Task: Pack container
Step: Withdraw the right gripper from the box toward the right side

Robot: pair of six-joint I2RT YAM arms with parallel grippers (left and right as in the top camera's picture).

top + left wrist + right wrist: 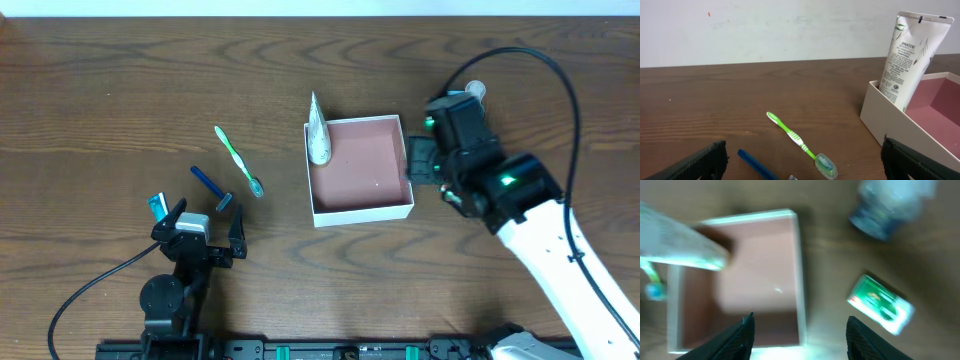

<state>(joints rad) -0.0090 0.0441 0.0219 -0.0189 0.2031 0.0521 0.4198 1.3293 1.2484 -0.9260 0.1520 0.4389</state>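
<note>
The right end effector [416, 160] hangs with its fingers [737, 335] partly open and nothing between them, over the table [100, 90] at the near wall of the container [365, 165]. Through its blurred wrist camera, the container's reddish-brown floor lies straight ahead and somewhat to one side. A green-and-white packet [880, 304] lies on the wood to the other side, outside the white wall. A pale bottle with a dark base [890, 205] stands further ahead of the packet. A white tube [318, 135] leans on the container's far wall, away from this end effector, with its lower end inside the box. The left end effector [207, 222] is spread wide and likewise empty, low over the table. A green toothbrush [797, 140] lies just ahead of it, between its fingers' lines. A blue razor [755, 165] lies nearer still, and the container sits ahead beyond one finger.
</note>
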